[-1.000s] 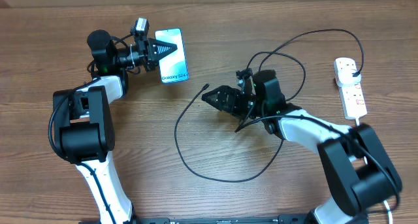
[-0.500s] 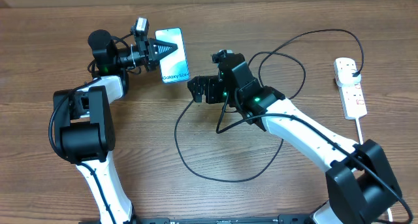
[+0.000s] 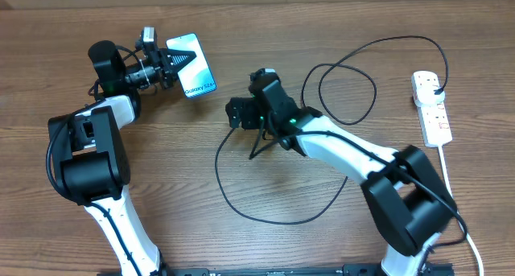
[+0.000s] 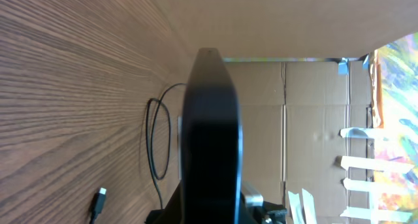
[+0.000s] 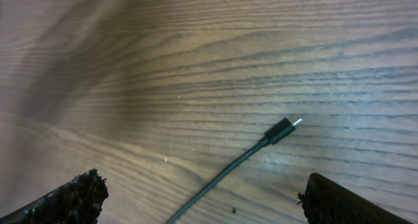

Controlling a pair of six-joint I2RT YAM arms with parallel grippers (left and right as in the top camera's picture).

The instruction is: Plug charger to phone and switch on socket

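— Leftmost first: how posed?
— Folded up from the near-left base, forearm laid out toward the far-left part of the table (image 3: 177,163), wrist rolled onto its side. On that arm, left gripper (image 3: 183,59) clamped tight on the phone (image 3: 201,79), pinching it across its faces with the blue screen turned upward. From the wrist camera, a dark edge-on slab.
— And mid-table?
— Reaching long from the near-right corner, elbow low, wrist tipped downward. There, right gripper (image 3: 235,113) spread wide and gripping nothing, poised over the charger (image 3: 218,171). In the wrist view, fingers (image 5: 68,198) flanking the connector tip (image 5: 282,128) without touching; lying flat on the wood, metal end pointing away to the right.
— Rest of the cable?
— Sweeping in a big loop toward the front edge, curling into a ring behind the right arm, then ending at the black plug (image 3: 437,87), seated in the socket (image 3: 434,119) at the far right. Well apart from the phone.
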